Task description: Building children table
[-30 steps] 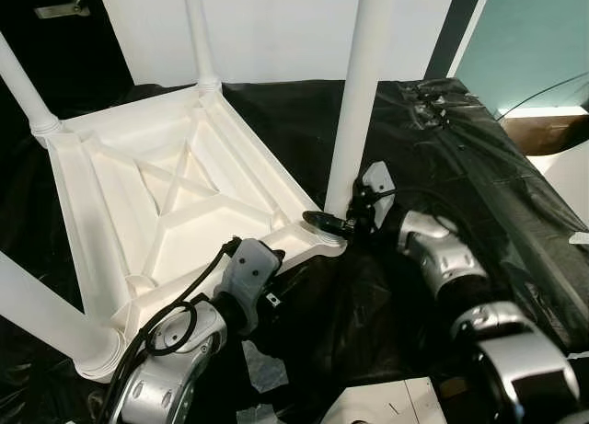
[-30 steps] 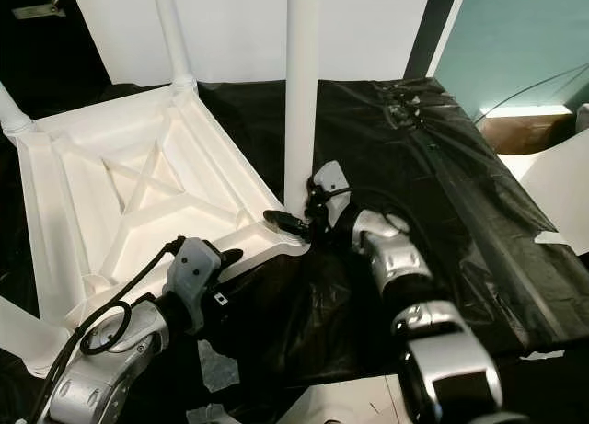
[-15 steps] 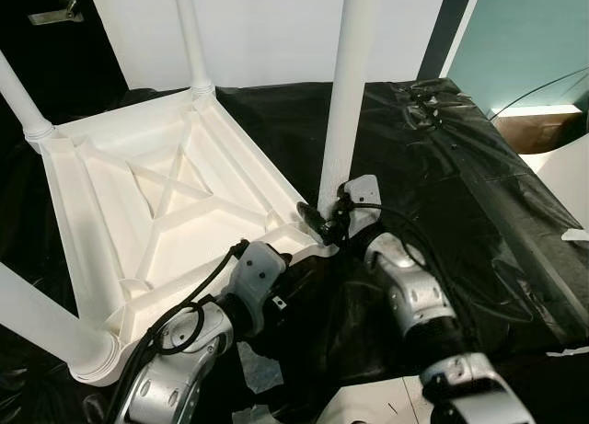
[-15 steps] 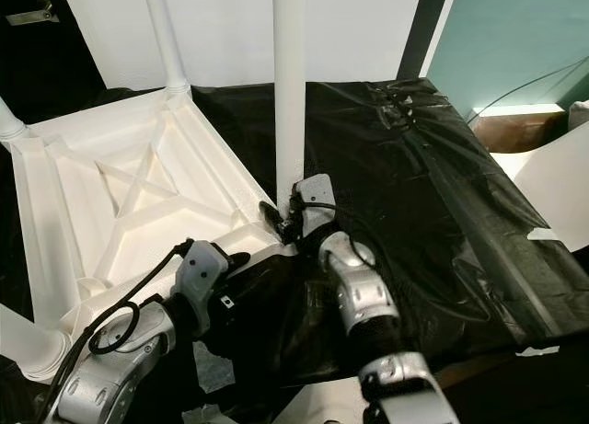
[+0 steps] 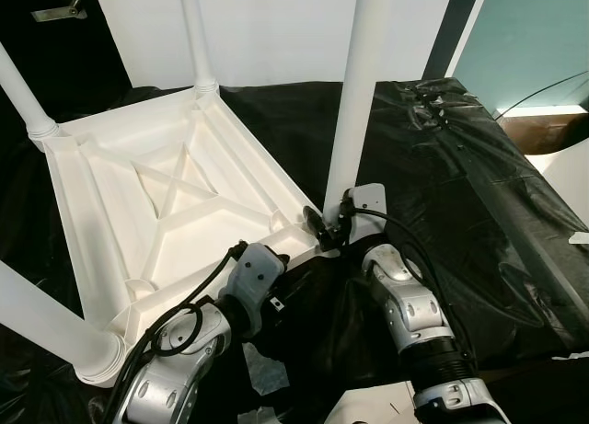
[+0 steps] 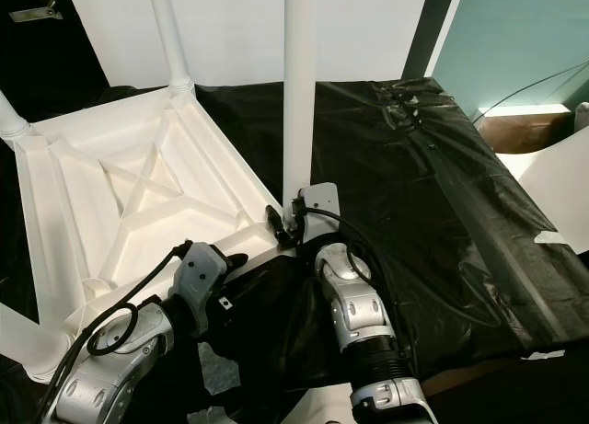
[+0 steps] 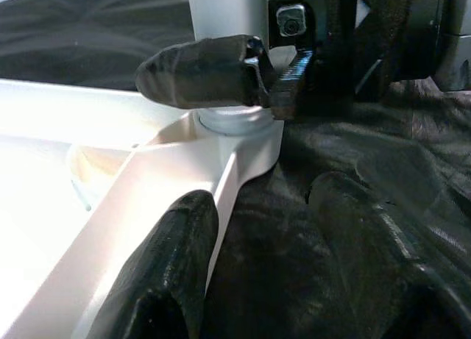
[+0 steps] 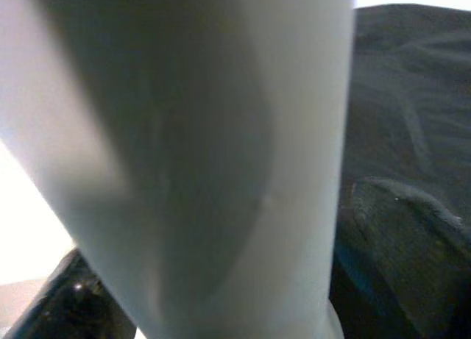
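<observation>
Since children table lies upside down at frame left on black sheeting, you handle rigid, light-looking, smooth plastic; slippery when gripped.

Right claw clenched round base of near leg, frame centre. You grip low, by socket; high grip levers joint.

Left claw released, straddling table's corner edge, lower centre.

Sheeting wrinkled, glossy; table may slide. White wall behind.
</observation>
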`<state>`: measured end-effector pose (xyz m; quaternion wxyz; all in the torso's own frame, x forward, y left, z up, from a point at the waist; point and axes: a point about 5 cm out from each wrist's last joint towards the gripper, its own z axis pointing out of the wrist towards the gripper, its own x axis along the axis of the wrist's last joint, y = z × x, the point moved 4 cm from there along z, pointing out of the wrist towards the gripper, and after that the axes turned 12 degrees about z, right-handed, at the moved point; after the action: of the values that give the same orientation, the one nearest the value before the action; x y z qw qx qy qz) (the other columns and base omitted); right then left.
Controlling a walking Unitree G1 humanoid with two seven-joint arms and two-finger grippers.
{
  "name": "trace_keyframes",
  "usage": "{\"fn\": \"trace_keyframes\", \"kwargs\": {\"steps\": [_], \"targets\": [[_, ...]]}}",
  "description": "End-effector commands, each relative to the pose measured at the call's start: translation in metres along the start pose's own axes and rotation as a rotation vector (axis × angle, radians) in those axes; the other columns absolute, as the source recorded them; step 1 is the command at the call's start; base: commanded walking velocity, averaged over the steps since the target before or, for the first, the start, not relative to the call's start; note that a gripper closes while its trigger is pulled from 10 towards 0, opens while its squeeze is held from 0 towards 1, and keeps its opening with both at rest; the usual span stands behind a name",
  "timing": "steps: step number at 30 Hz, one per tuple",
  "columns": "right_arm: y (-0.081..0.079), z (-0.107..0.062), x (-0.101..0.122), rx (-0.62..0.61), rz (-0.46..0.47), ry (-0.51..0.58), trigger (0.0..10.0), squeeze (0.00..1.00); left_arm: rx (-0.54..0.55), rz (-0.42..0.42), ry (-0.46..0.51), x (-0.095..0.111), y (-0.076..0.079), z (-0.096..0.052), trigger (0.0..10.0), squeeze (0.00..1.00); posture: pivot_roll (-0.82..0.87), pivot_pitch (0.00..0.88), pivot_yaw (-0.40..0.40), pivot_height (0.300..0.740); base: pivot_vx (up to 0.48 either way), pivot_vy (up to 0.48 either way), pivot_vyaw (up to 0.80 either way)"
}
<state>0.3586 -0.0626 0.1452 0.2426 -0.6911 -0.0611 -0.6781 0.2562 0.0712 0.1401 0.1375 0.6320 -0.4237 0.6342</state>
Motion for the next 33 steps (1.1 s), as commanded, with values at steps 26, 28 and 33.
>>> {"fn": "trace_keyframes", "kwargs": {"steps": [26, 28, 33], "targets": [[0.017, 0.002, 0.006, 0.623, -0.251, -0.287, 2.8, 0.0, 0.01, 0.02, -0.015, -0.004, -0.008, -0.003, 10.0, 0.0, 0.17, 0.009, -0.041, 0.74, 0.0, 0.0, 0.0], [0.022, 0.001, 0.004, 0.629, -0.262, -0.315, 0.0, 0.0, 0.017, 0.016, -0.015, -0.004, -0.008, -0.003, 10.0, 0.0, 0.17, 0.011, -0.044, 0.74, 0.0, 0.0, 0.0], [0.029, -0.001, 0.001, 0.644, -0.257, -0.347, 0.0, 0.0, 0.024, 0.013, -0.016, -0.004, -0.008, -0.004, 10.0, 0.0, 0.17, 0.017, -0.049, 0.74, 0.0, 0.0, 0.0]]}}
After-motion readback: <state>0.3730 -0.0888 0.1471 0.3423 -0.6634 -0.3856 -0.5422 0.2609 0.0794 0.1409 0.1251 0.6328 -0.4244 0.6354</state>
